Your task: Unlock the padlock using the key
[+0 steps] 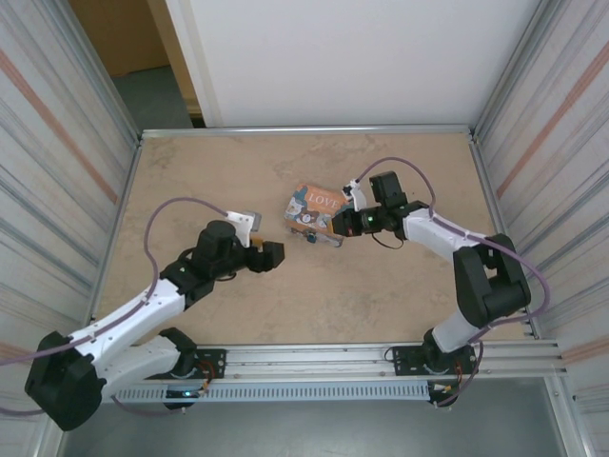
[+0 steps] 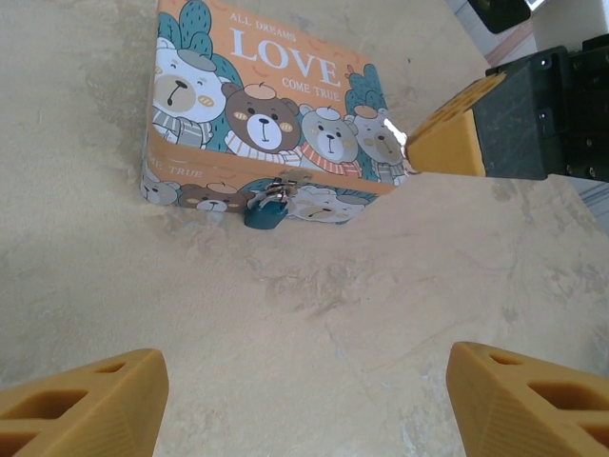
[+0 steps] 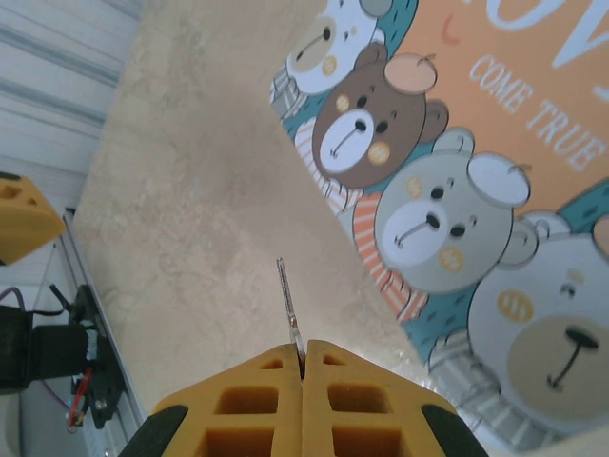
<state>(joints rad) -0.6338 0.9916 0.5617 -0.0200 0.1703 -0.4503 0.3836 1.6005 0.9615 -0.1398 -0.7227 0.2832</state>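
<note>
My left pincer (image 1: 270, 254) spread wide, empty, near bear tin (image 1: 314, 205). Padlock (image 2: 266, 211) hangs on tin's front latch. My right pincer (image 3: 303, 350) pinched tight on key (image 3: 288, 303), beside tin's corner.

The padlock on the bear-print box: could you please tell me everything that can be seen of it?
The padlock is small, with a dark teal body and a silvery metal shackle. The shackle passes through the silvery hasp on the front wall of the box and looks closed. The body hangs slightly tilted, low against that wall, just above or on the table; I cannot tell which. Its keyhole is not visible, and the key is not in it.
</note>
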